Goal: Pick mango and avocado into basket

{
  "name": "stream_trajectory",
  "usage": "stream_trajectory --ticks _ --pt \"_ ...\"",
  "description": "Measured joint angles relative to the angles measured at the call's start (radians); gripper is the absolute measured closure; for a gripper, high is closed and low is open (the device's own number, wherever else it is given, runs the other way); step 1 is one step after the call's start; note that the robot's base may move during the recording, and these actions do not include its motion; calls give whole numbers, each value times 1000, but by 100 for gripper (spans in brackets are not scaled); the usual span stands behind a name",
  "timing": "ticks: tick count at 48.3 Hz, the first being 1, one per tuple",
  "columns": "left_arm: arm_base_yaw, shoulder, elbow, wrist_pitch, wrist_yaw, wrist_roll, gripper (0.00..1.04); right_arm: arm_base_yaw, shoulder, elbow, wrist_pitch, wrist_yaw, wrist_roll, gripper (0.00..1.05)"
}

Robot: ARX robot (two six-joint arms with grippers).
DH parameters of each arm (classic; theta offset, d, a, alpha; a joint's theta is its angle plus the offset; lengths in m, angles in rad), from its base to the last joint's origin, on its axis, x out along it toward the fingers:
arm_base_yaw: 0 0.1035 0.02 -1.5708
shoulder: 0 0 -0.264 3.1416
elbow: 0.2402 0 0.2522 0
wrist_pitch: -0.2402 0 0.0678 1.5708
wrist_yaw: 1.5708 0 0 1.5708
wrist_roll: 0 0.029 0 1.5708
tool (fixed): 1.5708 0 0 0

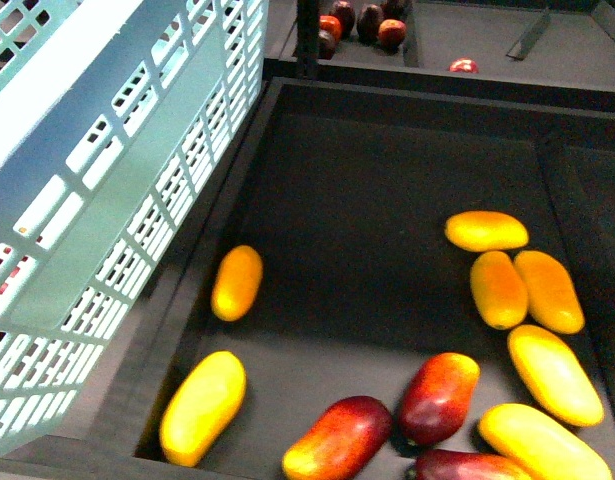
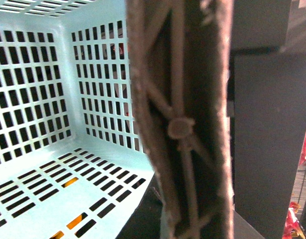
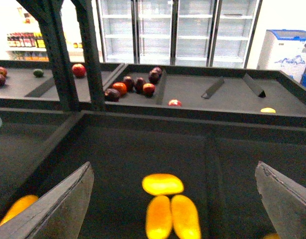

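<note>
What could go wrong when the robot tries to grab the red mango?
The open right gripper points at yellow mangoes, so it might grab the wrong fruit. The red mango lies crowded by other mangoes, which could get knocked. The basket looks tilted, so fruit might roll.

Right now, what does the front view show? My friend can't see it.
A light teal basket fills the left side, next to a dark bin of fruit. Seven yellow mangoes and three red mangoes lie in the bin.
</note>
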Motion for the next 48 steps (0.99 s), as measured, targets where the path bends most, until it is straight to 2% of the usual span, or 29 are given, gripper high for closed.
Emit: stream_trajectory --ticks 20,27,45,48 --pt "2 0 -1 0 1 4 99 -1 0 -1 2 -5 0 8" --pt "10 0 -1 0 -28 14 99 0 0 -1 1 -4 0 8" --pt "1 0 -1 0 6 2 99 0 0 -1 1 -1 0 8" --pt "-6 18 24 -68 40 126 99 0 0 -1 1 -1 0 8"
